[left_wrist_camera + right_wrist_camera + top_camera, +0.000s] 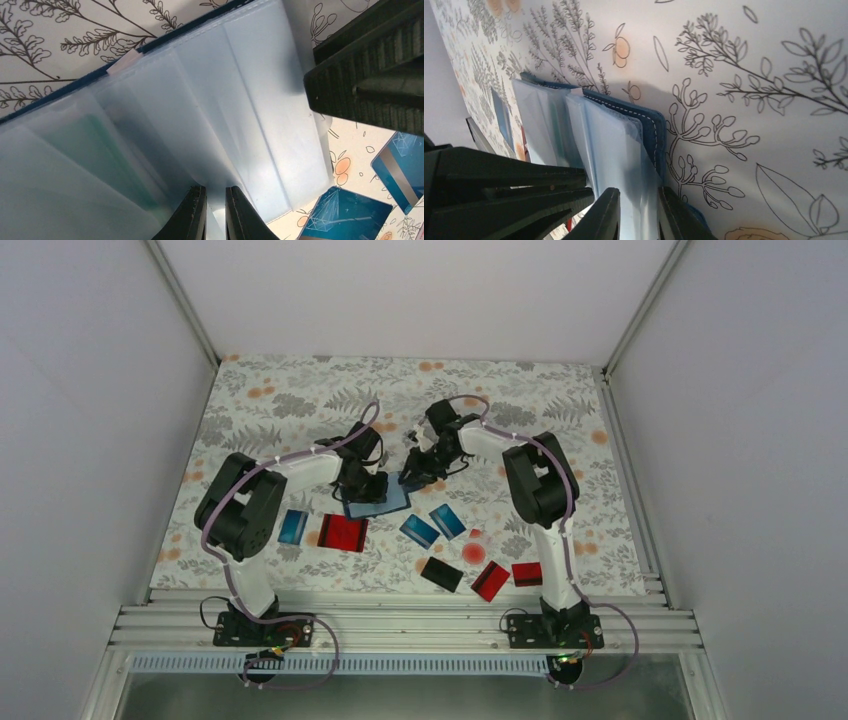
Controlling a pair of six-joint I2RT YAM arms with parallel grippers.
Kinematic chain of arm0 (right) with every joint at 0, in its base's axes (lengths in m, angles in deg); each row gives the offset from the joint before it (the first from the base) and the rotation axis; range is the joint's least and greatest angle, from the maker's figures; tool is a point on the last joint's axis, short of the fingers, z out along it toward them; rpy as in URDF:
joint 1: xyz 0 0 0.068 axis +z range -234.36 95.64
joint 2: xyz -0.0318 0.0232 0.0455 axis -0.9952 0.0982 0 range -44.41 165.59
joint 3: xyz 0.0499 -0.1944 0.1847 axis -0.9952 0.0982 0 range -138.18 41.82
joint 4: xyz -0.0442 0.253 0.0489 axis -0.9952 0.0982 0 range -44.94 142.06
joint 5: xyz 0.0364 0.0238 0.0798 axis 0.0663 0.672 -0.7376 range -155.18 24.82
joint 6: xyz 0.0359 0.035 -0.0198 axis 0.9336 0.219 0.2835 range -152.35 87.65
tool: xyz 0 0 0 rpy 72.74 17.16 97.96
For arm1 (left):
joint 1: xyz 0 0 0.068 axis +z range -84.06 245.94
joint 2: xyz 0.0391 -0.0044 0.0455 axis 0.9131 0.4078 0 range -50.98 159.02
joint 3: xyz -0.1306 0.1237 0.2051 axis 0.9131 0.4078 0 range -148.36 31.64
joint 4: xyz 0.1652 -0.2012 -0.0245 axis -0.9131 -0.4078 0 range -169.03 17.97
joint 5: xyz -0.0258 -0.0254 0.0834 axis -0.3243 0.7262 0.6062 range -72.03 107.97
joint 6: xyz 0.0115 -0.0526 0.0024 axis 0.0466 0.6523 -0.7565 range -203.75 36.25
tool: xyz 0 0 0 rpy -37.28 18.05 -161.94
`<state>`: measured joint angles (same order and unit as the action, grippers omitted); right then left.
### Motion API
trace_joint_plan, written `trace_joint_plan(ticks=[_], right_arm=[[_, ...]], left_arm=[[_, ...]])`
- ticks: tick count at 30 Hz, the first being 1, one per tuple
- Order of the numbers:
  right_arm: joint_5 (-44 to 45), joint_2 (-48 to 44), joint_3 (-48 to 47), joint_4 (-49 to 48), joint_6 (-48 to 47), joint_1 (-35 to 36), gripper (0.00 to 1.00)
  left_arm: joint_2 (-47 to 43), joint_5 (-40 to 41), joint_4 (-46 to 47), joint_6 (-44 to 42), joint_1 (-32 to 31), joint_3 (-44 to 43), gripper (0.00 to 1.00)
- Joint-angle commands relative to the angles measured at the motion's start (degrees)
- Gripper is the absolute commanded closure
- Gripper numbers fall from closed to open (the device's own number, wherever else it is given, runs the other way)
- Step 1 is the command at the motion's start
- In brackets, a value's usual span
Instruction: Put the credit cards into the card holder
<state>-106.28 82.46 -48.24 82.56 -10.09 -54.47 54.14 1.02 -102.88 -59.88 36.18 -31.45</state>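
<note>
So the card holder (388,506) is lying open on the flowery counter (280,400), roughly in the middle between the two arms, navy cover down and the see-through pockets fanned out on top. The left fingers (194,216) are pinched nearly together on the edge of one clear pocket leaf, so that's a grip on the holder. The right fingers (605,215) come in from the other side and are closing around a bunch of pocket leaves right by the stitched navy edge. In the right wrist view they look still a little apart, with the plastic between them. The two sets of fingers are close to each other over the holder, not touching as far as I can tell. One pocket has a teal card (100,155) showing faintly through the frosted plastic. The rest of the credit cards (419,531) are loose on the counter, nearer the arm bases. There's a blue one (292,527) and a bigger red patch (343,533) (maybe more than one card stacked, can't tell) just near-left of the holder. Two more blue ones sit side by side to its near-right, then a black one (441,574) and two red ones (490,580) closer to the right arm's base. A small clear piece with a red dot (473,551) sits between the blue pair and the red ones.
</note>
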Motion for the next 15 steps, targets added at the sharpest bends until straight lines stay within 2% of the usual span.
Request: trace_joint_plan(ticks=[1,8,15], right_arm=[[-4.3,0.8,-1.9,-0.3,-1.0,0.4,0.82],[-5.5,1.1,-3.1,0.1,-1.3,0.4,0.94],[-7.0,2.1,-4.3,1.0,-2.5,1.3,0.96]], left_arm=[[2.1,-1.1,1.4,-1.2,-0.2,0.7,0.88],[2.8,-1.0,1.2,-1.8,-0.2,0.0,0.88],[3.1,-0.8,0.9,-2.1,-0.1,-1.0,0.88]])
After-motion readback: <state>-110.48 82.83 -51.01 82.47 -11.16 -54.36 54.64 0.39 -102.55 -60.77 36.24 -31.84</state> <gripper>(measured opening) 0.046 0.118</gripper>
